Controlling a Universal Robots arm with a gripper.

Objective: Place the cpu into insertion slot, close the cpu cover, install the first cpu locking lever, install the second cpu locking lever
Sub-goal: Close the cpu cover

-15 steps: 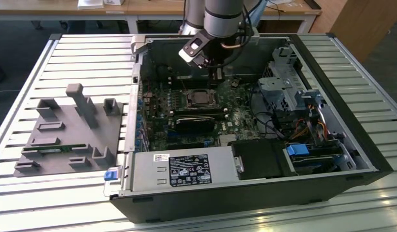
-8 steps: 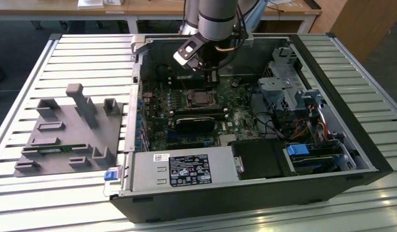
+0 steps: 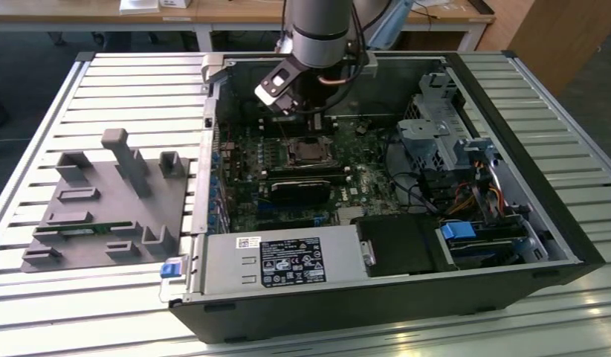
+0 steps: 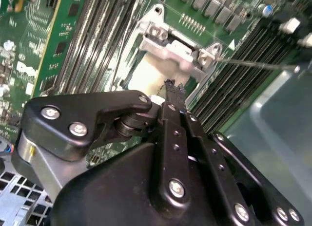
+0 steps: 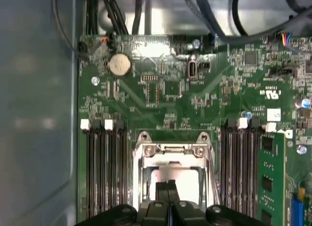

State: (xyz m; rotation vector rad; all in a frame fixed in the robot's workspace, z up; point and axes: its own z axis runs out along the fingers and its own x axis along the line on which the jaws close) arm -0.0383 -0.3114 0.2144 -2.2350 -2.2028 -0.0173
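Pincer: fingers pressed together with nothing between them, tips low over the window of the cpu cover.
Cpu: bright silvery square, lying inside that window.
Insertion slot: mid-motherboard, towards the far side of the open computer case.
Locking lever: thin wire rod, sticking out sideways from the cover's corner.

I see a green motherboard with black memory slots and a silver coin cell. The cpu cover is silver, my gripper black, the computer case black. The tabletop is silver-white with ribbed stripes, its fixture grey.
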